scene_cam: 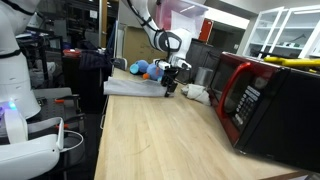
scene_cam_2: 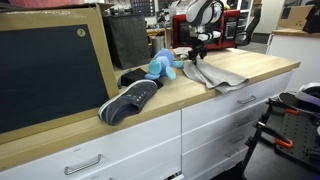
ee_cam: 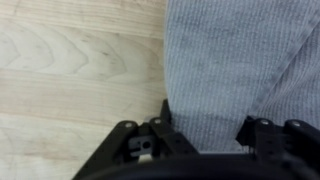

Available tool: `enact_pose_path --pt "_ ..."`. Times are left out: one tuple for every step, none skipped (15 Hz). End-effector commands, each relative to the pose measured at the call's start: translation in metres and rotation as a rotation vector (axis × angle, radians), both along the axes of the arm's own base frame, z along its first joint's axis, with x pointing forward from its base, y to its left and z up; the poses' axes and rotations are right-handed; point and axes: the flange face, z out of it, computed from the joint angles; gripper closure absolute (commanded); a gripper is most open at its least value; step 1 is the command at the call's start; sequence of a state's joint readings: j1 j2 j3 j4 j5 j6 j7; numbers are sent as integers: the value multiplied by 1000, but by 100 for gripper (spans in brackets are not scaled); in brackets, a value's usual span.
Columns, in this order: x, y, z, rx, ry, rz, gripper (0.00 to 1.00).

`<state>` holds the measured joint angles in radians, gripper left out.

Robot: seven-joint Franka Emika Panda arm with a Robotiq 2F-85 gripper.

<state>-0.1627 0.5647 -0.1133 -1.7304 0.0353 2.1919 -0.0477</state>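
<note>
Since the gripper [ee_cam: 205, 122] sits low over the grey cloth [ee_cam: 235, 60] with jaws apart, the cloth's edge runs just inside one finger [ee_cam: 166, 115].

Flat grey cloth [ee_cam: 240, 60]: fine ribbed knit, soft, matt, no sheen. The matt black hard-shelled gripper [ee_cam: 205, 120] sits over it, and the pale wooden countertop [ee_cam: 70, 60] at its 9 o'clock is smooth, satin, grain visible. In an exterior view the boxy red-fronted microwave [scene_cam: 265, 100] at 3 o'clock of the cloth is glossy, hard, reflective; the blue plush toy [scene_cam: 148, 69] at 1 o'clock is fuzzy fabric. In an exterior view the dark low sneaker [scene_cam_2: 130, 100] looks matt textile with a paler rubbery sole; white cabinet drawers [scene_cam_2: 225, 125] at its 5 o'clock are smooth, semi-gloss.
</note>
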Motion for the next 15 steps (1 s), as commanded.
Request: enact_pose_path --pt "9 -17 -4 -10 -13 -17 79" --pt "10 -23 -5 -17 -10 -23 86" --pt "10 -30 -5 -28 -7 -27 95" --pt "9 -36 -5 -38 -4 -30 99" --pt "9 -43 -6 -48 1 -33 100" --pt "8 -50 -7 -66 7 -33 97" --pt "6 -58 -6 -82 12 -34 96" --pt "3 -66 -5 -99 13 -32 96" --pt "0 -75 -1 -110 18 -31 96" --pt "-4 -83 0 -126 21 -30 96" --pt "-9 -92 2 -141 29 -28 96" --pt "-15 -104 4 -158 37 -28 96" --pt "-21 -114 3 -172 52 -26 96" --pt "-28 -127 5 -189 64 -25 96" --pt "-34 -135 3 -199 79 -20 96"
